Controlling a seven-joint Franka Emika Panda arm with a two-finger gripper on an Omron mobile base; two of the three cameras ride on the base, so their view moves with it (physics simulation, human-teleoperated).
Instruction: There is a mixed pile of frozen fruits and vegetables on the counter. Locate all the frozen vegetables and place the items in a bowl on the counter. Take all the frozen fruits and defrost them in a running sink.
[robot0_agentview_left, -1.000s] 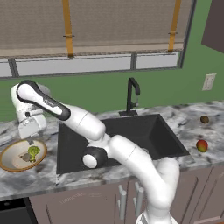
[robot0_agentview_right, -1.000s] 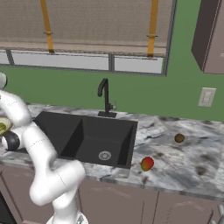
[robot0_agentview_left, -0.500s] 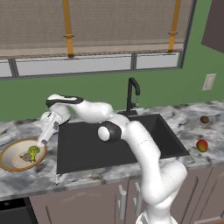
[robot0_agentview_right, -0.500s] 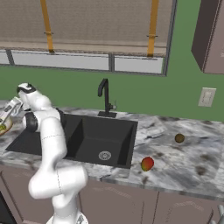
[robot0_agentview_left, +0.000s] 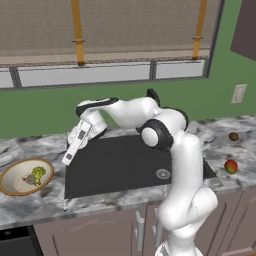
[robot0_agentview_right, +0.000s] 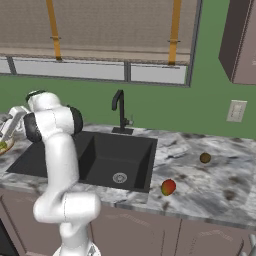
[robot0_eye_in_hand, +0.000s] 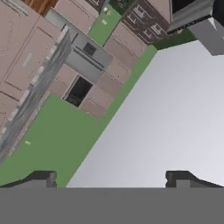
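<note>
Black sink (robot0_agentview_left: 125, 165), open empty gripper (robot0_agentview_left: 70, 155) above

Broccoli (robot0_agentview_left: 38, 173) in bowl (robot0_agentview_left: 10, 187) left of sink (robot0_agentview_left: 125, 167); fruits (robot0_agentview_left: 230, 166) right.

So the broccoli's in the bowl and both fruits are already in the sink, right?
Not quite. The broccoli is in the bowl, but both fruits, red-orange and brown, lie on the counter right of the sink, as the right base view shows.
</note>
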